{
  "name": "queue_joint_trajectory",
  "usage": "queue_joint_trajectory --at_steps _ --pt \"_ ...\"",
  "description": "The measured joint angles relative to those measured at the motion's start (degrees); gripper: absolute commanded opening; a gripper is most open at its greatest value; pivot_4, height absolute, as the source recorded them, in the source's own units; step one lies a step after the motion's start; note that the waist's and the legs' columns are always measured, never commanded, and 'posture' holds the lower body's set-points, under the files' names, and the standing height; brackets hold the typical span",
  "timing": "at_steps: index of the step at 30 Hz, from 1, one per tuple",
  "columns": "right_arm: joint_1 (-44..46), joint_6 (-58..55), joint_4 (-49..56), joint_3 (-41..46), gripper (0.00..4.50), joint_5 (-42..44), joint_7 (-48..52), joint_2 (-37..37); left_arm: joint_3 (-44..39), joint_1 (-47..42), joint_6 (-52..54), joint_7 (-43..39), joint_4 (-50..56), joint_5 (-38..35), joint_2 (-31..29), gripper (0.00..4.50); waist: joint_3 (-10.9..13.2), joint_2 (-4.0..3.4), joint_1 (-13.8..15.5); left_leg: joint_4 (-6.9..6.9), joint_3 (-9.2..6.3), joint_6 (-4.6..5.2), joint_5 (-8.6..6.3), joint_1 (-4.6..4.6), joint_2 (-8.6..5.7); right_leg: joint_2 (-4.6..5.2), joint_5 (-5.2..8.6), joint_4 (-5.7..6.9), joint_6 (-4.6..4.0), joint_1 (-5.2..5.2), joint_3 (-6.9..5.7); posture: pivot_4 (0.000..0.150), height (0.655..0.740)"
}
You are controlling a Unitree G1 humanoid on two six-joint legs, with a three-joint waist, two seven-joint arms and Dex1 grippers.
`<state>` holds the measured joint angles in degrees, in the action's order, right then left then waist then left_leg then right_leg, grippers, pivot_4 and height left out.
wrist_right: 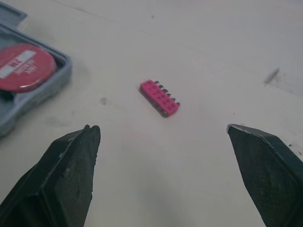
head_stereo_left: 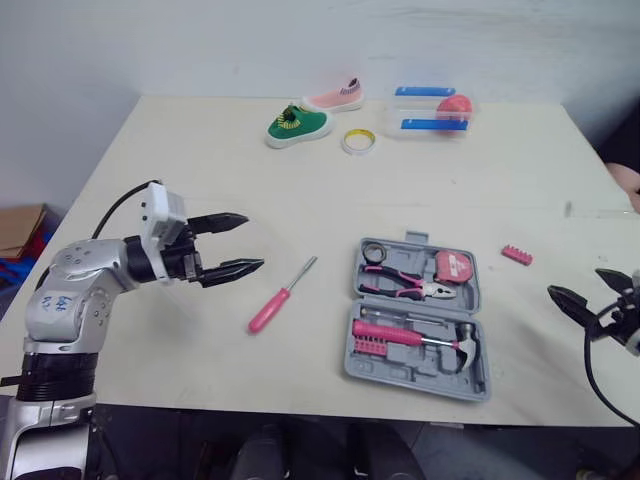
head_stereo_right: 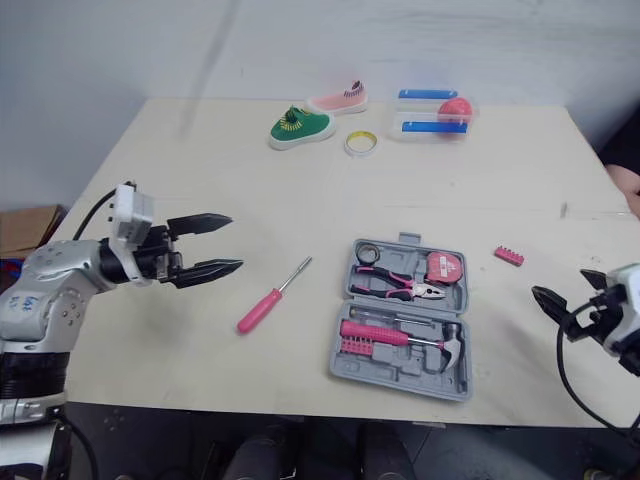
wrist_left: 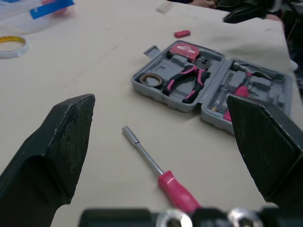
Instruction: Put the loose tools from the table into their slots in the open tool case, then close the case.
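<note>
The grey tool case [head_stereo_left: 480,300] lies open near the table's front, holding pink pliers [head_stereo_left: 405,285], a hammer [head_stereo_left: 420,340] and a pink tape measure [head_stereo_left: 453,267]. A pink-handled screwdriver [head_stereo_left: 280,297] lies loose just left of the case. A small pink bit holder [head_stereo_left: 517,255] lies loose to the case's right. My left gripper [head_stereo_left: 235,245] hovers open left of the screwdriver, with nothing between its fingers. My right gripper [head_stereo_left: 585,295] is open at the right edge, nearer than the bit holder [wrist_right: 159,98].
At the table's far side lie a green shoe [head_stereo_left: 297,124], a pink shoe [head_stereo_left: 335,97], a roll of yellow tape [head_stereo_left: 358,141] and a clear container [head_stereo_left: 432,112] with blue and red items. A cardboard box [head_stereo_left: 20,228] sits on the floor at left.
</note>
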<state>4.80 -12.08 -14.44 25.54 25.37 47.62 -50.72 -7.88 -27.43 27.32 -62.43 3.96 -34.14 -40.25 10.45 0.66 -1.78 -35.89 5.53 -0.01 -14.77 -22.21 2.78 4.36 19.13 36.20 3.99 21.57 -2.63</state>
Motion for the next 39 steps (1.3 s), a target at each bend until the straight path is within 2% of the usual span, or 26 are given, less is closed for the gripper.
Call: queue_joint_trajectory --at_steps 3,4,8,11,13,16,20,25,29,34,39 --pt "13.3 5.1 -14.2 -7.9 4.5 -5.1 6.9 -1.2 1.3 -1.6 1.9 0.1 2.6 -1.6 1.0 4.46 0.1 0.09 -0.2 -0.1 0.07 -0.04 0.02 0.04 0.0 -0.05 -0.03 0.09 0.06 -0.01 0.11 0.15 0.74" --pt "17.5 7.3 -19.6 -9.9 4.5 -6.8 8.6 -1.2 1.5 -1.7 2.4 0.1 2.9 -1.8 1.1 4.46 0.1 0.11 -0.2 -0.09 0.07 -0.33 0.18 0.04 -0.01 -0.07 -0.03 0.09 0.06 0.01 0.13 0.15 0.74" --pt "29.9 11.2 -36.8 -13.8 4.5 -11.5 10.1 -0.6 1.8 -1.0 3.4 0.3 3.7 -1.8 1.0 4.46 0.2 0.13 0.0 -0.13 0.15 -0.47 0.26 -0.01 0.04 -0.14 0.01 0.07 0.03 0.08 0.23 0.15 0.74" --pt "36.4 11.5 -44.9 -15.2 4.5 -13.9 9.0 0.7 1.8 -0.7 3.9 0.7 5.3 -1.8 1.0 4.46 0.2 0.13 0.1 -0.19 0.17 -0.47 0.26 -0.04 0.04 -0.12 0.01 0.05 0.03 0.07 0.27 0.15 0.74" --pt "38.8 9.7 -46.0 -12.9 4.5 -12.1 7.5 3.7 1.1 1.5 4.1 1.8 7.7 -1.9 0.8 4.46 0.2 0.14 0.0 -0.2 0.22 -0.47 0.25 -0.03 0.05 -0.1 0.01 0.07 0.03 0.06 0.35 0.15 0.74" --pt "38.3 8.3 -44.0 -9.0 4.5 -9.0 3.5 6.7 0.5 4.1 5.1 3.6 10.8 -2.7 0.9 4.46 0.2 0.15 0.1 -0.21 0.2 -0.49 0.26 -0.03 0.08 -0.1 0.01 0.12 0.04 0.07 0.35 0.15 0.74" --pt "33.4 4.8 -35.3 -5.3 4.5 -6.4 -3.7 9.5 -1.2 6.4 5.6 5.5 13.3 -3.6 0.9 4.46 0.2 0.15 0.3 -0.21 0.1 -0.5 0.25 -0.05 0.05 -0.03 0.01 0.15 0.03 0.06 0.25 0.15 0.74" --pt "24.1 -4.4 -14.0 -2.7 4.5 -7.7 -27.6 18.8 -0.3 7.1 5.3 6.6 14.1 -3.8 2.1 4.46 0.2 0.15 0.1 -0.15 0.05 -0.54 0.25 -0.06 0.03 0.04 0.02 0.25 0.0 0.12 0.22 0.15 0.74" --pt "20.6 -12.0 -2.0 -3.9 4.5 -9.2 -37.6 23.8 1.2 6.7 4.9 6.6 13.9 -3.7 2.8 4.46 0.2 0.13 -0.1 -0.1 0.16 -0.57 0.26 -0.08 0.04 0.01 0.04 0.39 -0.02 0.29 0.32 0.15 0.74" --pt "20.8 -16.4 2.8 -3.8 4.5 -11.0 -46.7 26.9 2.3 6.2 4.5 6.4 13.6 -3.7 3.1 4.46 0.2 0.13 0.1 -0.1 0.2 -0.55 0.26 -0.1 0.03 0.0 0.04 0.39 -0.03 0.32 0.35 0.15 0.74" --pt "20.4 -17.7 4.4 -3.8 4.5 -11.4 -51.7 30.7 2.4 5.8 4.3 6.4 13.4 -3.7 3.1 4.46 0.2 0.13 0.0 -0.07 0.33 -0.55 0.26 -0.13 0.04 -0.02 0.04 0.48 -0.03 0.46 0.48 0.15 0.74"
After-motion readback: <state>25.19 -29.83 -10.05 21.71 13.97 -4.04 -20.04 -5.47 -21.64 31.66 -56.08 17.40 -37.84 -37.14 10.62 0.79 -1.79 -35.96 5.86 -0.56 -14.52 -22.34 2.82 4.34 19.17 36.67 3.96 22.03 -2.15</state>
